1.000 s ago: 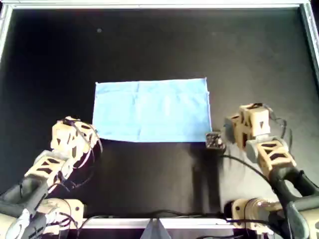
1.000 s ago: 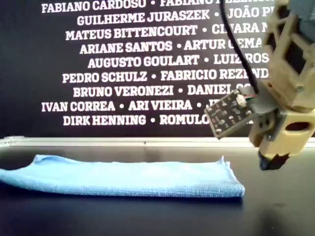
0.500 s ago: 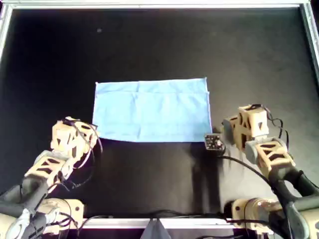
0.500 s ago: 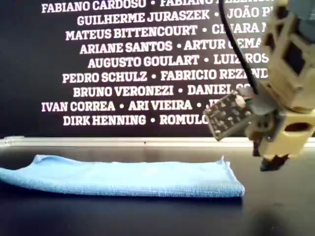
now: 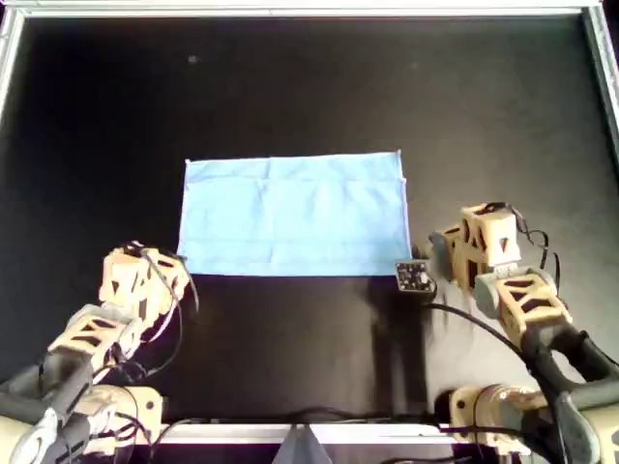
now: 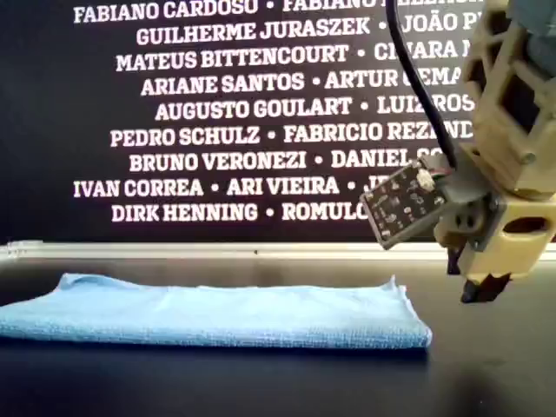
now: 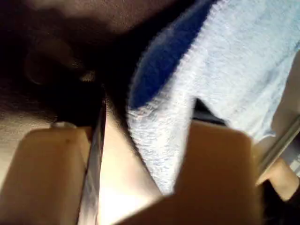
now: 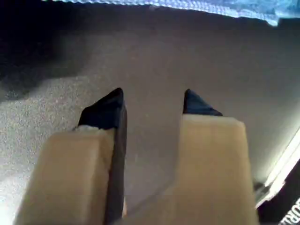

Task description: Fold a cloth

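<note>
The pale blue cloth (image 5: pixel 295 215) lies flat on the black table as a folded rectangle, and the exterior view shows it (image 6: pixel 226 314) doubled. My first gripper (image 5: pixel 166 263) is at its near left corner in the overhead view. In the first wrist view its jaws (image 7: pixel 150 112) stand apart with the cloth's edge (image 7: pixel 225 61) between them. My second gripper (image 5: pixel 445 253) is open and empty just off the cloth's near right corner, above the table (image 6: pixel 482 291). In the second wrist view (image 8: pixel 152 103) the cloth's edge (image 8: pixel 187 4) lies ahead of the fingers.
A metal frame (image 5: pixel 290 10) rims the black table. A small circuit board (image 5: pixel 414 276) hangs off the second gripper near the cloth's corner. A dark wall with white names (image 6: pixel 217 113) stands behind the table.
My first arm has drawn back a little from the cloth toward the overhead view's bottom. The cloth's left end in the exterior view has settled flatter. My second gripper has barely shifted.
</note>
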Available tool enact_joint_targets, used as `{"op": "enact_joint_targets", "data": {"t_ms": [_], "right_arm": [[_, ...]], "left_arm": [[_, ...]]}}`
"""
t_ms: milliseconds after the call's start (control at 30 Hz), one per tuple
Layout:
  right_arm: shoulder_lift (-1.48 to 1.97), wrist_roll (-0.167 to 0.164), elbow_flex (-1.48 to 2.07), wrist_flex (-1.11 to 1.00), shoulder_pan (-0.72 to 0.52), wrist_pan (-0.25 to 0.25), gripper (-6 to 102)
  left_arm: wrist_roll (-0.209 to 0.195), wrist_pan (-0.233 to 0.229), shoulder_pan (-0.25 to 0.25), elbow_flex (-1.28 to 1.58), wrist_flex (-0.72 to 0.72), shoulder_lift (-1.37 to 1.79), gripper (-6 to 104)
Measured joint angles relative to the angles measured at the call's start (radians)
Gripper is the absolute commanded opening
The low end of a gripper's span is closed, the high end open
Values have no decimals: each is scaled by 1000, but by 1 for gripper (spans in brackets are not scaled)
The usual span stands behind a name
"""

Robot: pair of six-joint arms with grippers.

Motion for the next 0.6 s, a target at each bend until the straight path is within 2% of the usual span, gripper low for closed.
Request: {"op": "enact_joint_targets", "data": {"t_ms": [133,267,333,433,500,600], "right_arm": [[91,0,18,0,0,0,51],[241,-3,77,0,0,2,51],[330,-3,107,0,0,2,51],[434,-5,152,0,0,2,51],[483,-5,186,0,0,2,51],[514,-5,225,0,0,2,51]], "left_arm": [[6,0,0,3,0,3,94],[6,0,0,5,0,41,94],[6,-29,0,15,0,103,94],[6,-135,0,48,0,209,94],[12,-239,0,81,0,291,94],[52,-394,0,140,0,379,94]]}}
